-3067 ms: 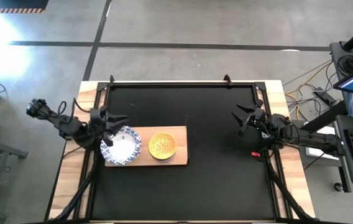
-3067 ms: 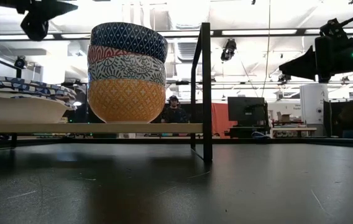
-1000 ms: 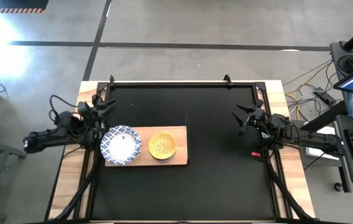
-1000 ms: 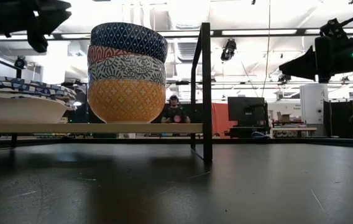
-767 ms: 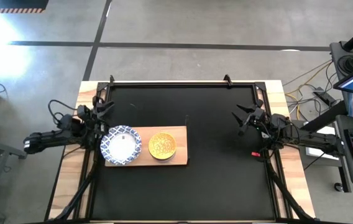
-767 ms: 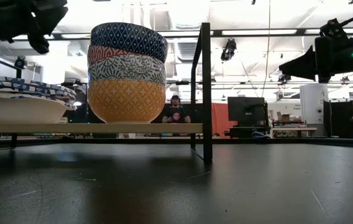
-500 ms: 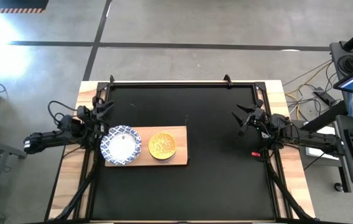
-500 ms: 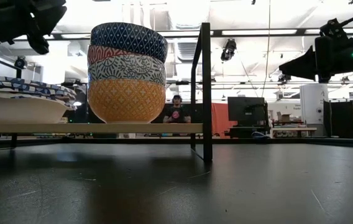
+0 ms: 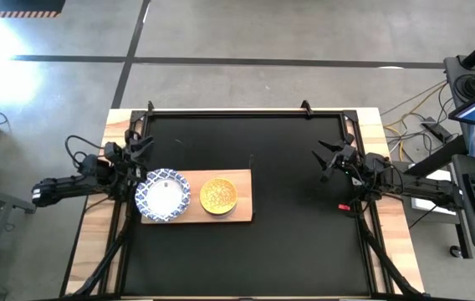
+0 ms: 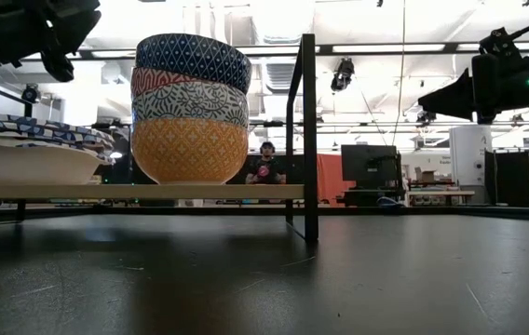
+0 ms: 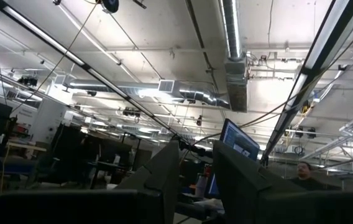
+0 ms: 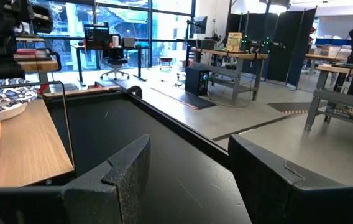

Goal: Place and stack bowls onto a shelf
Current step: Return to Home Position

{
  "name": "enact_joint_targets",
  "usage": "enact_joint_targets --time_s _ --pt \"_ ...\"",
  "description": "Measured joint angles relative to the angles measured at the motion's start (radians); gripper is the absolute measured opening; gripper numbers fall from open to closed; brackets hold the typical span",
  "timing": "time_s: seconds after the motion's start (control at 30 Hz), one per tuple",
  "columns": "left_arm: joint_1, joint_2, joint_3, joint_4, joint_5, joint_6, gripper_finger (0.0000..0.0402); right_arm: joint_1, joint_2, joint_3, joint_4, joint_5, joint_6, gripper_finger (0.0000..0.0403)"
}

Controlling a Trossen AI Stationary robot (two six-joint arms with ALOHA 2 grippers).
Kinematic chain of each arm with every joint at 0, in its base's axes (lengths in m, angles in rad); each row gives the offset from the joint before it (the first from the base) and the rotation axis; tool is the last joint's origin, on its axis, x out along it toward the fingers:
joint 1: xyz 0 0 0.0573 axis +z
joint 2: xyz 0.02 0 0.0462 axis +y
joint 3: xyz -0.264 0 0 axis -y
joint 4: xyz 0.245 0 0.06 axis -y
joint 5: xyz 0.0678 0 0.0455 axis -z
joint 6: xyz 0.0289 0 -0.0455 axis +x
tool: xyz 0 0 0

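Note:
On the shelf (image 9: 239,211), a light-wood board standing above the black table, rest two stacks. The large white bowls with blue patterned rims (image 9: 163,196) are nested on its left end. The small bowls (image 10: 190,107) are nested beside them, yellow at the bottom, then grey-blue, red, and a blue-patterned one on top. My left gripper (image 9: 143,144) is open at the table's left edge, just beyond the large bowls, with its fingers (image 11: 164,177) pointing up at the ceiling. My right gripper (image 9: 328,160) is open near the right edge, well away from the shelf.
A thin black post (image 10: 309,140) stands at the shelf's right end. A black frame rail (image 9: 246,112) runs round the table. Right of the shelf the black table surface (image 9: 304,217) is bare. A person (image 10: 265,163) is far behind in the room.
My left gripper has shifted only slightly at the table's left edge and now holds still, off the large bowl stack over which it stood about three seconds ago. The bowls and the right arm have not moved.

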Motion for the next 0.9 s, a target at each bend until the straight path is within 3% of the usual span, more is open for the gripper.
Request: enact_joint_targets --time_s 0.9 --pt "0.0 0.004 0.004 -0.001 -0.009 -0.026 0.0082 0.0 0.0 0.0 0.0 0.0 0.0 0.0206"
